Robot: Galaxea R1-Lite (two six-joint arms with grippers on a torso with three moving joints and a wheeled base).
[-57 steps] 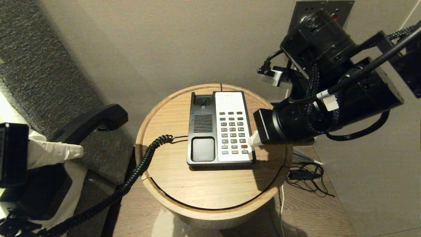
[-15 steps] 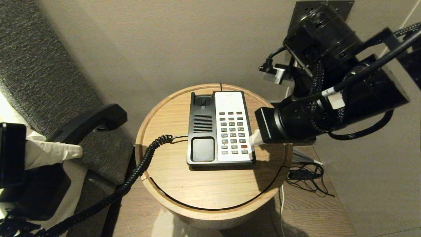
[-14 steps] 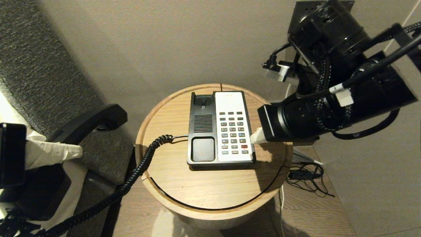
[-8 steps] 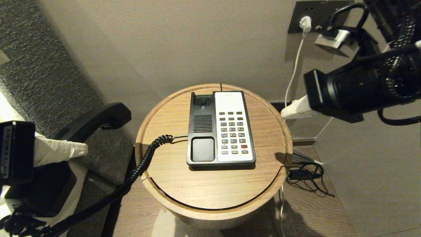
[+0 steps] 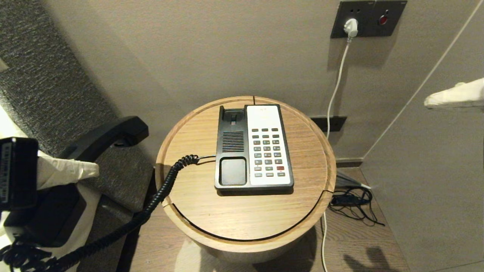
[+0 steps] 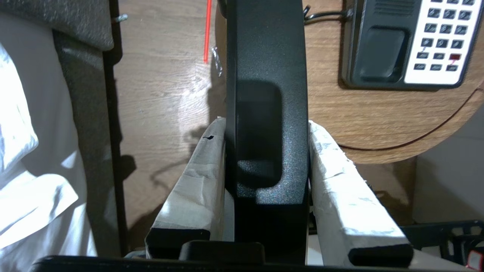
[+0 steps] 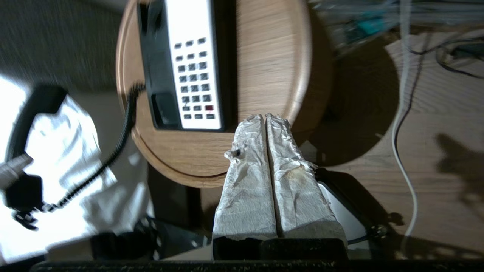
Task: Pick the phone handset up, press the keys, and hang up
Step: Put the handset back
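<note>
The black phone handset [image 5: 106, 139] hangs in the air left of the round wooden table [image 5: 242, 211], clamped between the white-wrapped fingers of my left gripper [image 5: 81, 170]. In the left wrist view the handset [image 6: 266, 98] fills the gap of that gripper [image 6: 264, 124]. Its coiled cord [image 5: 159, 196] runs to the black-and-white phone base [image 5: 251, 147], whose keys [image 5: 267, 153] face up and whose cradle is empty. My right gripper [image 5: 429, 101] is shut and empty at the right edge of the head view, high and away from the keys [image 7: 194, 83]; in its own wrist view that gripper [image 7: 266, 118] hovers over the table's rim.
A wall socket [image 5: 368, 19] with a white plug and cable [image 5: 332, 98] is behind the table. Loose black wires [image 5: 351, 204] lie on the floor at the right. A grey upholstered headboard [image 5: 45, 75] and white bedding stand at the left.
My right arm has lifted off the keypad and swung away up and to the right, leaving only its fingertips in the head view. The left gripper still holds the handset in place.
</note>
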